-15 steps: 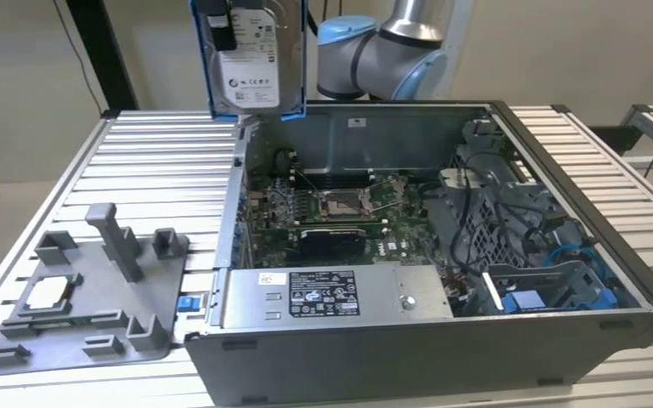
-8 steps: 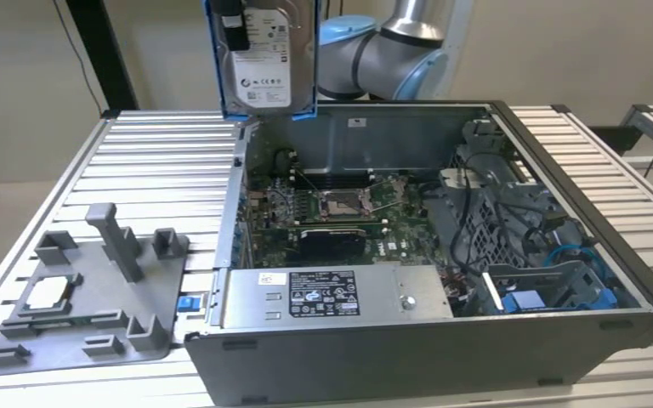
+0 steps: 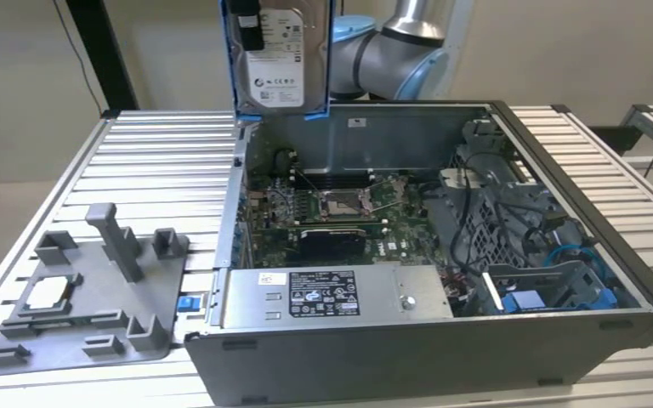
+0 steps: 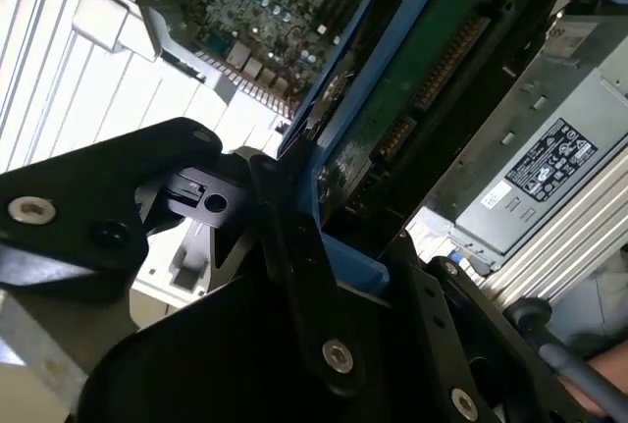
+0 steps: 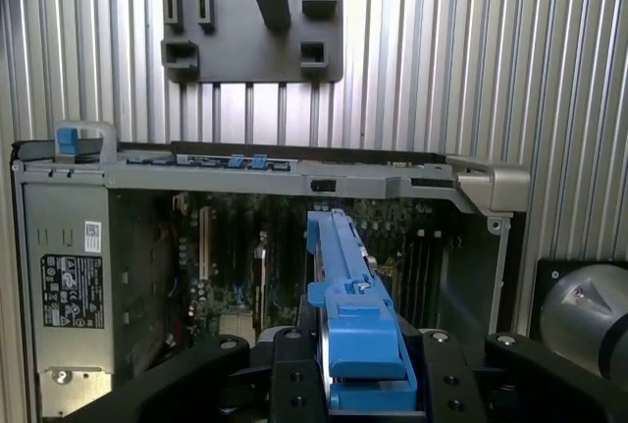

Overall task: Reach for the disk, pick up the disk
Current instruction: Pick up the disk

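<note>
The disk (image 3: pixel 276 58), a silver-grey drive with a white label in a bright blue frame, hangs upright in the air above the back edge of the open computer case (image 3: pixel 440 340), toward the exterior view's left. In the second wrist view its green circuit-board underside (image 4: pixel 412 79) and blue frame run away from my gripper (image 4: pixel 316 209), whose black fingers (image 4: pixel 285 237) clamp the frame's near end. The first wrist view looks down the blue frame edge (image 5: pixel 343 286) between the gripper's black jaws (image 5: pixel 358 384). The gripper is shut on the disk, which touches nothing else.
Below the disk the case lies open, with its motherboard (image 3: pixel 332 208), power supply (image 3: pixel 326 293) and cables. A grey holder tray (image 3: pixel 111 280) with upright posts sits on the slatted table (image 3: pixel 156 153) at the exterior view's left, a small white chip (image 3: pixel 48 293) on it. The arm's elbow (image 3: pixel 400 51) stands behind the case.
</note>
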Robot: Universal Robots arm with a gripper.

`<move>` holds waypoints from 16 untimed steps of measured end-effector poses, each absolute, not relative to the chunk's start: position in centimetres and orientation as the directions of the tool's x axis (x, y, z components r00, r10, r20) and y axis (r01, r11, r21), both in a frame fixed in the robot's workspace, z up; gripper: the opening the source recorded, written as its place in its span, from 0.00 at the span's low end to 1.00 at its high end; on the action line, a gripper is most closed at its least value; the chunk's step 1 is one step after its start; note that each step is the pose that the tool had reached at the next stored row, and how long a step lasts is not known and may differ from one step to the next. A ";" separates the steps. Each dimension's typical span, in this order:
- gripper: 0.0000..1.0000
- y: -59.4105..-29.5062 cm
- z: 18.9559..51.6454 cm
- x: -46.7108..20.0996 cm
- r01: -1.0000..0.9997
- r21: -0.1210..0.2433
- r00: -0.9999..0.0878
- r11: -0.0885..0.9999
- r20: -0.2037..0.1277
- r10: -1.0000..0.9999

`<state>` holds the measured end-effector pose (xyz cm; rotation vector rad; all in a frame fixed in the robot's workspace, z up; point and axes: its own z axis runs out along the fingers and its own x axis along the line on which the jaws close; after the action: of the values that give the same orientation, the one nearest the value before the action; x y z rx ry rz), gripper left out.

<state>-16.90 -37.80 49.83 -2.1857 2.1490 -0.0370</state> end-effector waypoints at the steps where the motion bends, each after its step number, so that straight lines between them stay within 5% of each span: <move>1: 0.00 -37.8 49.8 -16.7 -0.997 -0.071 0.018 -0.016 -0.036 -0.999; 16: 0.00 -37.8 49.8 -13.7 -0.997 -0.070 0.018 -0.016 -0.036 -0.999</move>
<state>-13.75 -37.80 49.83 -2.1864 2.1499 -0.0354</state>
